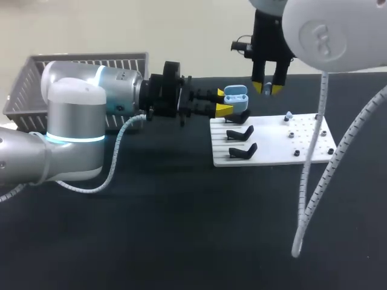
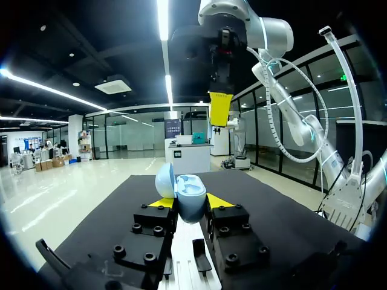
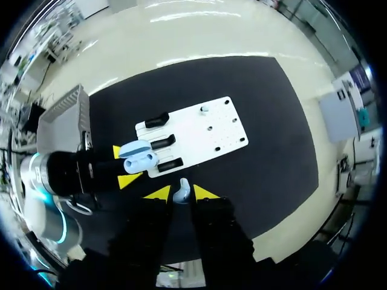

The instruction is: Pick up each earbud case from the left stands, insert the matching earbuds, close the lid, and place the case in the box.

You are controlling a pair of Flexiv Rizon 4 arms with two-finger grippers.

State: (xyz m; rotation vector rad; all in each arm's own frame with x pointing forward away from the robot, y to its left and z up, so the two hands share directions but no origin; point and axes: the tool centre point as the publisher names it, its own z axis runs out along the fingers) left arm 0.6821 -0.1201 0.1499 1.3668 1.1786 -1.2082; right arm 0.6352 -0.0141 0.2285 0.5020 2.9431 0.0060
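Upper middle of the frame, the left gripper is pinching the glossy light-blue plastic earbud case by its lower shell, lid open. I'm guessing it's light, hard and slippery, so squeezing the sides is looking safest. Just above, the right gripper is nipping a tiny pale earbud

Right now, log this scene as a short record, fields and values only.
left gripper: shut on the light-blue earbud case, lid open
right gripper: close by and higher than the case, shut on an earbud
black stands: three on the white board, none holding a case
basket: behind the left arm
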